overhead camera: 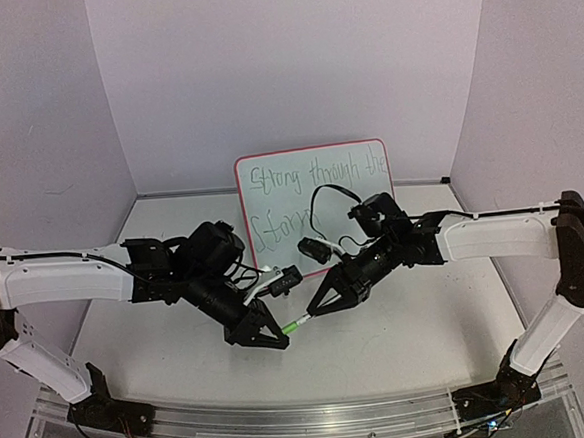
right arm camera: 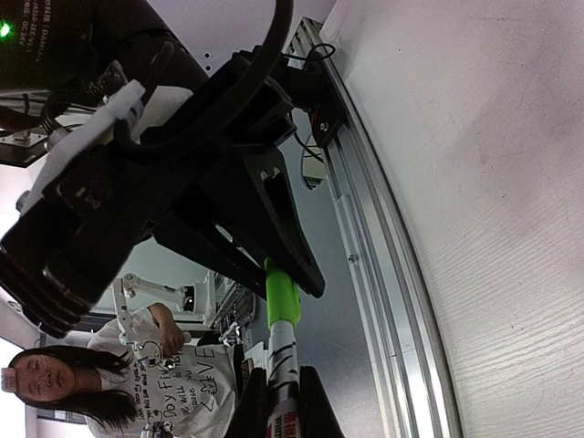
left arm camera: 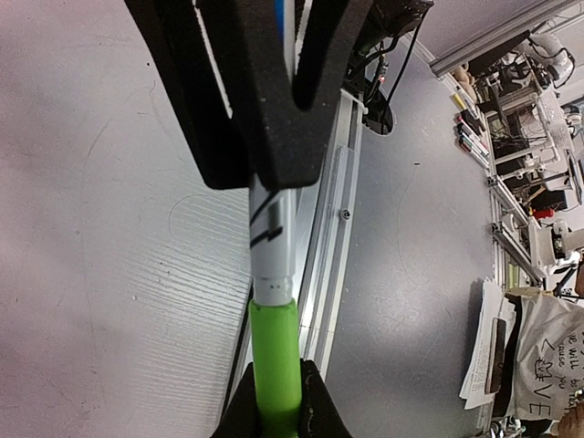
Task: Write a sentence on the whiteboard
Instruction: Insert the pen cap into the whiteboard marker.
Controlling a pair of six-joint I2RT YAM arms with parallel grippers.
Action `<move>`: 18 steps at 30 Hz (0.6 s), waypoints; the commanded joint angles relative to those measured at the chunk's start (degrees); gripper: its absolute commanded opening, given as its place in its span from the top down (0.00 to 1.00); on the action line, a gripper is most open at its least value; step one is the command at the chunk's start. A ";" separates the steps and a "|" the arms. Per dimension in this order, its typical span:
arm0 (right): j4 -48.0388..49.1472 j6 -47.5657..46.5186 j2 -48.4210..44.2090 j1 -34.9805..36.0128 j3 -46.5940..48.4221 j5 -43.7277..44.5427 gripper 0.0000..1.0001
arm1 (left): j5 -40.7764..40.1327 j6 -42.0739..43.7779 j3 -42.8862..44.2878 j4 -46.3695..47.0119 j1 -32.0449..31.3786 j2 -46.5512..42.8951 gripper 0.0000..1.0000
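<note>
The whiteboard (overhead camera: 316, 202) with a pink-red frame stands upright at the back middle, with green handwriting on it. A marker (overhead camera: 297, 325) hangs between both grippers above the table, in front of the board. My left gripper (overhead camera: 277, 336) is shut on the marker's green cap (left arm camera: 274, 351); its fingertips (left arm camera: 315, 401) pinch the cap from both sides. My right gripper (overhead camera: 314, 311) is shut on the marker's white body (right arm camera: 286, 360). The cap (right arm camera: 281, 294) sits against the body's end. In the left wrist view the right gripper's fingers (left arm camera: 265, 100) clamp the body (left arm camera: 272, 237).
An aluminium rail (overhead camera: 286, 420) runs along the table's front edge, close below the grippers. A black cable (overhead camera: 325, 192) loops from the right arm in front of the whiteboard. A person (right arm camera: 64, 388) is beyond the table's front edge. Purple walls close in the back and sides.
</note>
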 commanded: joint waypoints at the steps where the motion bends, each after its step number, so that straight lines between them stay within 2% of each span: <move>1: 1.35 -1.28 -1.43 0.93 1.19 -1.15 1.00 | 1.53 0.74 3.15 2.50 -0.07 0.07 1.00; 18: 1.32 -3.76 -0.44 4.77 2.28 -1.42 1.00 | 7.08 0.10 7.43 7.40 -0.10 3.10 1.00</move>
